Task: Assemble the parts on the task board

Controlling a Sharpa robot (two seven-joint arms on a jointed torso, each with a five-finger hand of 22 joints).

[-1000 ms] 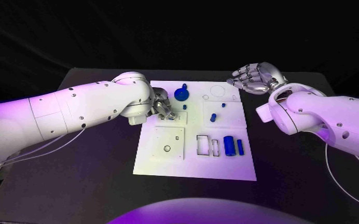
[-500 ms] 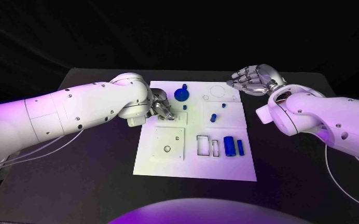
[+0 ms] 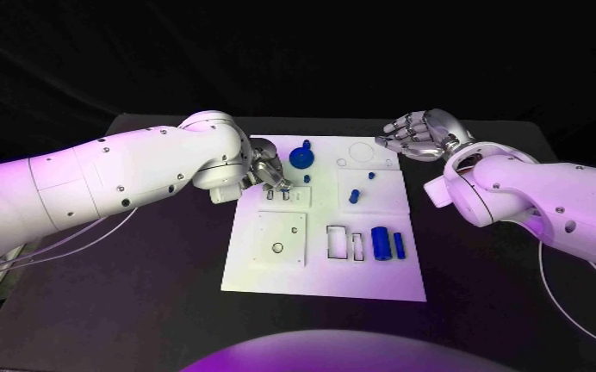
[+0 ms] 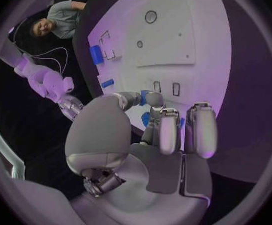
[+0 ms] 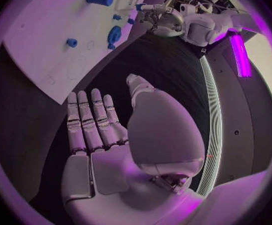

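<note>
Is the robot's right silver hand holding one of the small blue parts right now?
No, the right silver hand hovers empty beyond the white task board's far right corner, fingers apart.

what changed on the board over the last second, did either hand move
The left hand shifted slightly up the task board, toward its far edge; its fingers sit over the two small slots there. Whether it holds a part is unclear. The right hand stayed raised and empty off the far right corner. The blue parts stayed put.
</note>
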